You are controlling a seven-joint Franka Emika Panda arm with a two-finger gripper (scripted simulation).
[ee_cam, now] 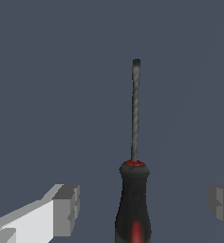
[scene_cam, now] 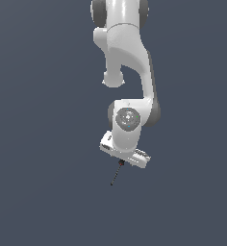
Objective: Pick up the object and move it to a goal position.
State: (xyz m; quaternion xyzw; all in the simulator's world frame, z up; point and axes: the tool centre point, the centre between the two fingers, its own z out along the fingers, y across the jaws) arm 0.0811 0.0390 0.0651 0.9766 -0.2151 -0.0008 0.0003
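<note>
A: Arm point(scene_cam: 130, 62) hangs over a plain grey floor point(scene_cam: 38, 192), wrist pointing down and tilted. Gripper point(scene_cam: 121, 161) sits right above the screwdriver point(scene_cam: 116, 174). My read: it's in the approach-to-grasp step, nothing lifted yet

B: Where exactly is the screwdriver?

A: Lying on the floor directly under the gripper. In the exterior view only the handle top and the thin shaft poke out below the hand, shaft running down toward that view's left. In the wrist view the red-and-black handle point(ee_cam: 133, 204) sits midway between the two fingers, the shaft point(ee_cam: 135, 109) pointing away from the camera

B: Fingers?

A: Spread wide. One fingertip point(ee_cam: 66, 209) on one side, the other point(ee_cam: 221, 206) on the far side, clear gap to the handle on both. Touching nothing, holding nothing

B: How to do it well?

A: Go for the handle, not the shaft; it's thicker, so the pads get a better bite. Stay centred so both pads land together and don't roll it sideways. Descend until the tips bracket the handle, without hitting the floor, then close. Can't see a goal marker in either view
</note>
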